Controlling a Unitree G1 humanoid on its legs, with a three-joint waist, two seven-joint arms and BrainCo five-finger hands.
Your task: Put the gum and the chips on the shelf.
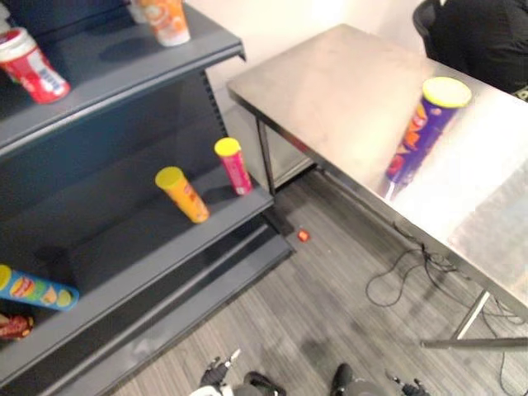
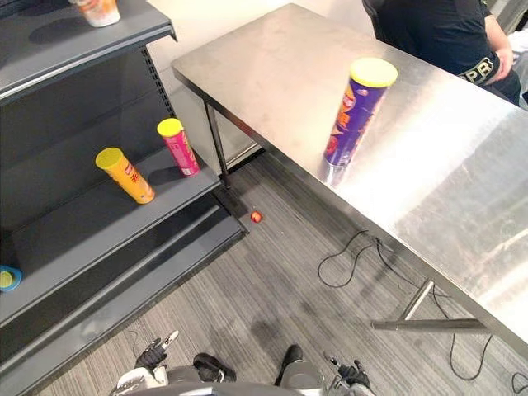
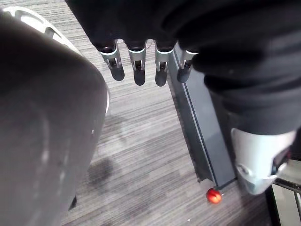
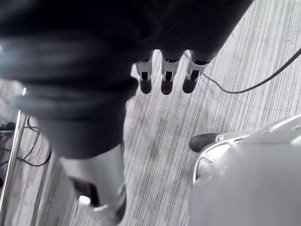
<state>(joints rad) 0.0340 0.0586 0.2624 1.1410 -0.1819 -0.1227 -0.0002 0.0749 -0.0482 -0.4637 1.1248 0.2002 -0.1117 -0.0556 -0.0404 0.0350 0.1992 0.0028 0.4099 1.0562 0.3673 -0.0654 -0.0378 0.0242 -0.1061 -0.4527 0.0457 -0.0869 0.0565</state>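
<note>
Steel table (image 2: 462,181), purple can (image 2: 355,115) upright, shelf (image 2: 82,224), yellow tube (image 2: 125,175), pink tube (image 2: 179,147), perhaps chips

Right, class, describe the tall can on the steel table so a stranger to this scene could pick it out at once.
Start from the long steel table to the right of the dark shelf unit. The can stands upright and alone on its top. It is purple with a yellow lid, whereas the yellow-lidded orange can and pink can stand on the shelf.

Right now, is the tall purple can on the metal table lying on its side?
No, the purple chips can stands upright on the steel table, with its yellow lid on top.
</note>
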